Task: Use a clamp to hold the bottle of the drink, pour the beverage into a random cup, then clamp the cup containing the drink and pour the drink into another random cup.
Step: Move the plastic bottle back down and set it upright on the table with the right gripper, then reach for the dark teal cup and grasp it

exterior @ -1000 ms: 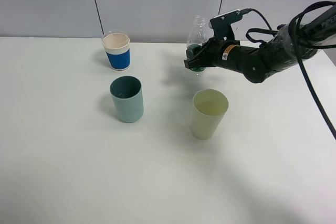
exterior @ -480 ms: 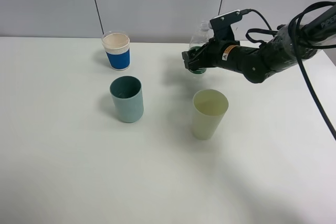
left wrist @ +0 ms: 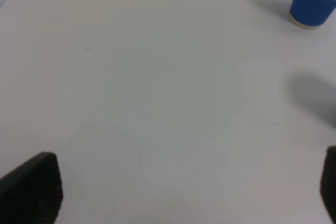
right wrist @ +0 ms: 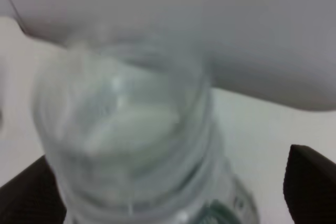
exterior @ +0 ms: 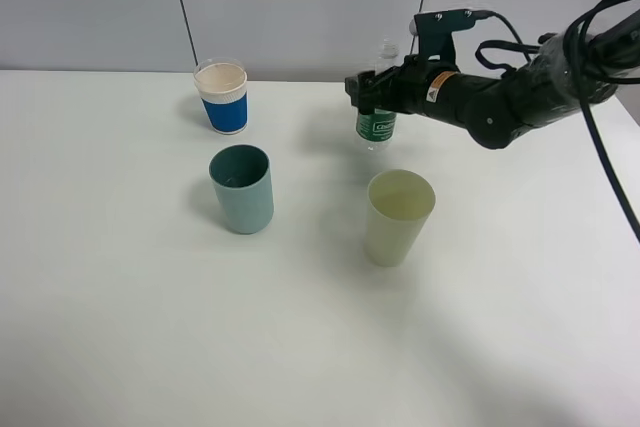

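1. Hovering over the table (left wrist: 157,77), the left gripper (left wrist: 181,187) is held spread wide.
2. Nearest, a yellow cup (exterior: 400,217) and a teal cup (exterior: 241,188) are seen standing apart.
3. Behind them, the bottle (exterior: 376,127) is set upright; the right gripper (exterior: 366,89) is spread around its shoulder, not pinching it.
4. Farthest back, a blue cup (exterior: 222,97) is seen, well apart from the bottle.

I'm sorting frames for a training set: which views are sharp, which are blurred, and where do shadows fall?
Exterior high view: sharp, with faint shadows left of the teal cup and the pale yellow cup. Right wrist view: the clear bottle fills the frame, badly out of focus. Left wrist view: soft; the blue paper cup is slightly blurred, a faint shadow beside it.
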Motion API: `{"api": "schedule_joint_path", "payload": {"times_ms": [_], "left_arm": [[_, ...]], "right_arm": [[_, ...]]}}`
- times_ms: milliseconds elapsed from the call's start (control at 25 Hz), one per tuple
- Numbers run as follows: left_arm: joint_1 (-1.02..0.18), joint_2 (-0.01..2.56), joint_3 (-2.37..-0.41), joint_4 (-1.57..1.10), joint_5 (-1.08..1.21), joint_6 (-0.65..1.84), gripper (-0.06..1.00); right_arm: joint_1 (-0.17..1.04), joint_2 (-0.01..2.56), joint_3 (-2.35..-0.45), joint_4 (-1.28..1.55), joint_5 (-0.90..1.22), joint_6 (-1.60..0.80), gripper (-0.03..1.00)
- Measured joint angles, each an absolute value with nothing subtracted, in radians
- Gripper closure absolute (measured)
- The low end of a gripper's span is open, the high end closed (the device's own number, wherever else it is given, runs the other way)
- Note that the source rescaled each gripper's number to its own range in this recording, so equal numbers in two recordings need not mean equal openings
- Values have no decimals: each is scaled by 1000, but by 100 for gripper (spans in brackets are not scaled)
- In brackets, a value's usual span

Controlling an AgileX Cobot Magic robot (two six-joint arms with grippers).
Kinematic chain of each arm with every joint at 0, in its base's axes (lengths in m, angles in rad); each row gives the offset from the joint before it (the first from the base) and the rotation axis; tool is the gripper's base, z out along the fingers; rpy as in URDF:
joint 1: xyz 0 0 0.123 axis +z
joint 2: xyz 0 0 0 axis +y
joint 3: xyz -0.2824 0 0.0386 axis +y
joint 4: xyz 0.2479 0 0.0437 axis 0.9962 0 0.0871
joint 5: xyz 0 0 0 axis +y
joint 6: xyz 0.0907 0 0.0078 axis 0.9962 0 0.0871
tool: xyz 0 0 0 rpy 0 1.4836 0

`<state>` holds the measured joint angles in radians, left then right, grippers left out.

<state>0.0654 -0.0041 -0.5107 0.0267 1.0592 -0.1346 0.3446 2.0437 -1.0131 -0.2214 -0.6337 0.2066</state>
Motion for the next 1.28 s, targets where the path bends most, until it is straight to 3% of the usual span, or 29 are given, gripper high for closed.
{"api": "schedule_joint_path", "payload": {"times_ms": [240,520,840,1280], "left_arm": [[65,-4,-511,27,1059,-135,-6],[65,-4,-511,27,1059,-135,-6],[65,-4,-511,27,1059,-135,-6],[65,-4,-511,27,1059,-135,-6]], "right_arm": [[345,1924,-1013,-284,-604,270,38],[345,1772,-1013,-317,-388,213,38],[345,1579,-1013,-316,-160,123,19],[296,1259,-1012,-316,40,71,17]]}}
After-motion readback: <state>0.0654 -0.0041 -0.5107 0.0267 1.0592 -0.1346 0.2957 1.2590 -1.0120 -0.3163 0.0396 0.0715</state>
